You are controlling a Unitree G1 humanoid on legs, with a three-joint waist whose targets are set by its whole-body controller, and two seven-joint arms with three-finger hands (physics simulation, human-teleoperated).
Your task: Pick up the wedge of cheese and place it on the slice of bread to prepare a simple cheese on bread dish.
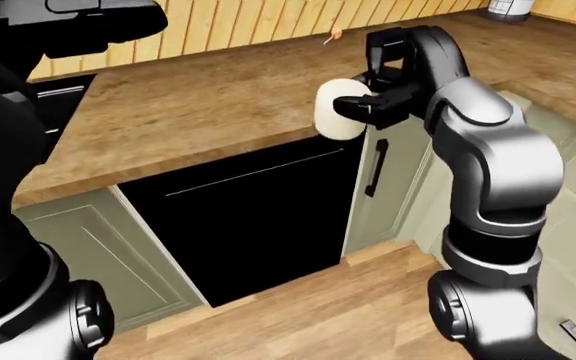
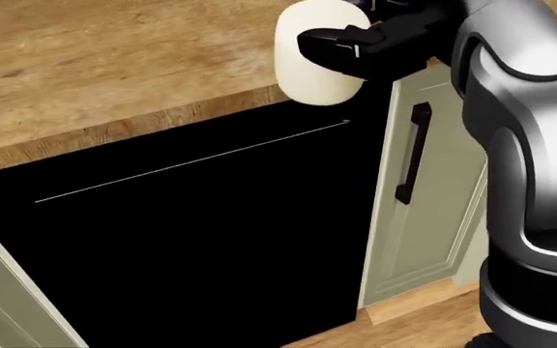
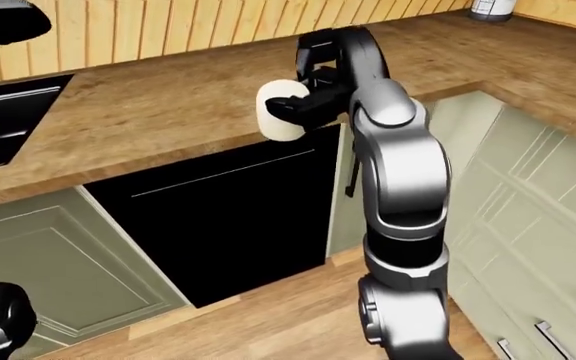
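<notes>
While no slice of bread shows in any view, the right hand (image 1: 373, 105) has its black fingers (image 2: 332, 40) closed round a pale, rounded block, presumably the cheese (image 2: 312, 54), carrying it clear above the wooden counter (image 1: 198, 105) edge. Below stands a black appliance front (image 1: 258, 217); the left hand's grip cannot be told.

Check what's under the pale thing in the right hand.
In the head view the pale rounded object held by the right hand overlaps the wooden counter edge, the black panel below. Bread not visible; what the object covers is hidden.
</notes>
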